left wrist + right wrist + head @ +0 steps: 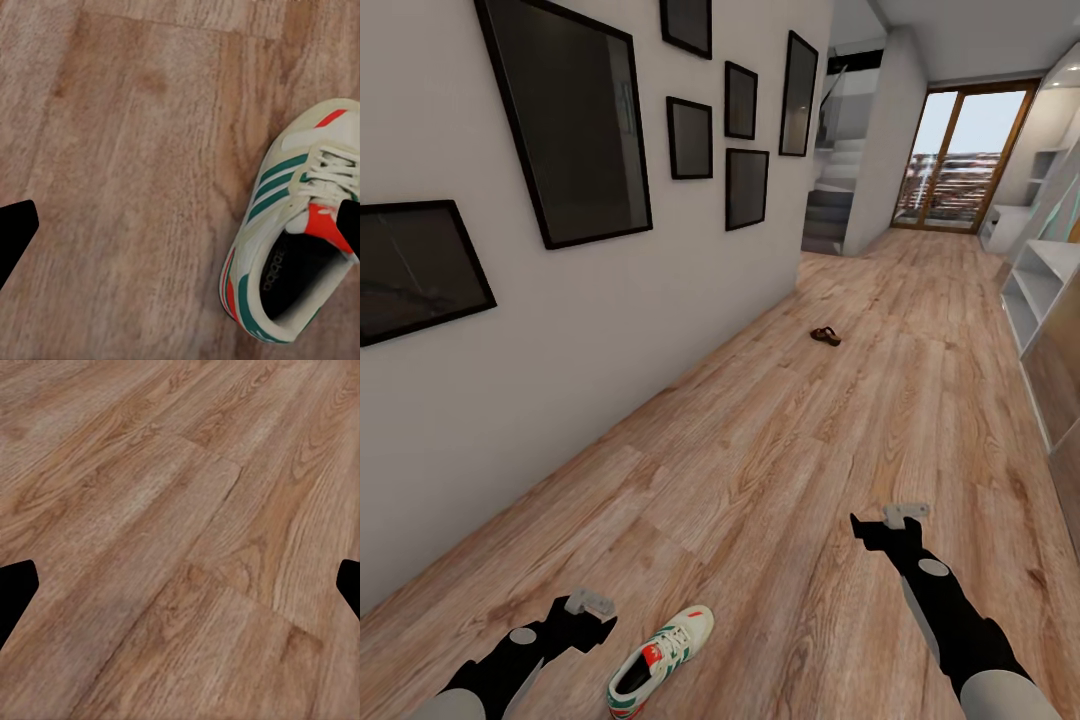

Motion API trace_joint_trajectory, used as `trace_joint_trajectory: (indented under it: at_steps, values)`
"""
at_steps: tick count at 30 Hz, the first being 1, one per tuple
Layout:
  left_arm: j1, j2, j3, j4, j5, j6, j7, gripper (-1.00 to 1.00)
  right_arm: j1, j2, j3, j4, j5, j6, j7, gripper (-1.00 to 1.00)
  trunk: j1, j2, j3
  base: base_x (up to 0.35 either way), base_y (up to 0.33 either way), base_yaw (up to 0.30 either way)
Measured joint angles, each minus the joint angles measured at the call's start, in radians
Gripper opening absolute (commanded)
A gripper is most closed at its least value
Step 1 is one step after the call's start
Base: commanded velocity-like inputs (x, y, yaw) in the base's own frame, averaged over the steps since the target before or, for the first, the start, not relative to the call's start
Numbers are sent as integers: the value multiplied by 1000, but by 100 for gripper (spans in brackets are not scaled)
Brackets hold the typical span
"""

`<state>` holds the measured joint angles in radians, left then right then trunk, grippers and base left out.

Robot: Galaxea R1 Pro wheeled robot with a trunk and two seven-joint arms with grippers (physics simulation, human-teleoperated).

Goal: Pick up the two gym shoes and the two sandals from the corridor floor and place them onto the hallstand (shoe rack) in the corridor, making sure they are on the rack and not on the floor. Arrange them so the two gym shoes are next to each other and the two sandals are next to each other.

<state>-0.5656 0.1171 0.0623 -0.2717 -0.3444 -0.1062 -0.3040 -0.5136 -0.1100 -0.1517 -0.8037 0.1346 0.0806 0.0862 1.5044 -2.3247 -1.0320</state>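
On the corridor floor (pixel 780 440), close in front of the robot, one gym shoe (pixel 660 660) lies on its sole with the toe pointing away down the hall, and everything else is best placed from it. The left gripper (pixel 592 606) hangs just beside the shoe, on its wall side, fingers spread wide with nothing between them; in the left wrist view the shoe (pixel 296 225) sits off to one side of the open fingers rather than between them, so this looks like an approach that has yet to centre on the shoe. The right gripper (pixel 890 522) hovers well apart from the shoe, on its rack side, over bare planks, also wide open and empty (probably just held ready). Far beyond the shoe, down the hall, a single brown sandal (pixel 825 336) rests on the floor near the picture wall (pixel 610 300). The hallstand (pixel 1040 290) runs along the side opposite that wall, well away from the shoe; its visible grey shelves appear to hold no shoes, though only part of it shows. The second shoe and second sandal cannot be placed from here.
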Motion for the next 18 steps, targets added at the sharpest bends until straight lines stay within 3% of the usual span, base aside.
trace_joint_trajectory:
  at_steps: [3, 10, 18]
  values:
    - [0, 0, 1, 0, 0, -1, 0, 100, 0, 0, 0, -1, 0, 0, 0, 100, 0, 0, 1, 0, 0, -102]
    - [0, -9, 0, 3, -1, -1, 0, 100, 0, -1, -1, 0, 1, 0, 0, 100, 0, 0, 6, 0, 0, -257]
    - [0, -13, -27, 2, -1, -1, 0, 100, 0, 0, 0, 1, 1, 0, 0, 100, 0, 0, 11, 1, 0, -241]
